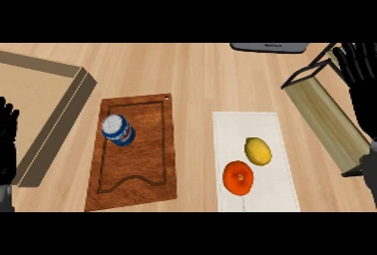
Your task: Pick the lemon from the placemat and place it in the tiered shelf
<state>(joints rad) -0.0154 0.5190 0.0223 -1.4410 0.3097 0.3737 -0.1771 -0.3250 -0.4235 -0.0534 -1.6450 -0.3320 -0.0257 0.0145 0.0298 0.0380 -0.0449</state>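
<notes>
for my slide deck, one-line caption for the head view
Lemon beside an orange on the placemat; right hand open by the tiered shelf.

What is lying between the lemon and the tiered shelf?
In the head view, no object lies there: only bare placemat and a strip of counter separate the lemon from the tiered shelf.

No legible text (even on can (117, 130))
</notes>
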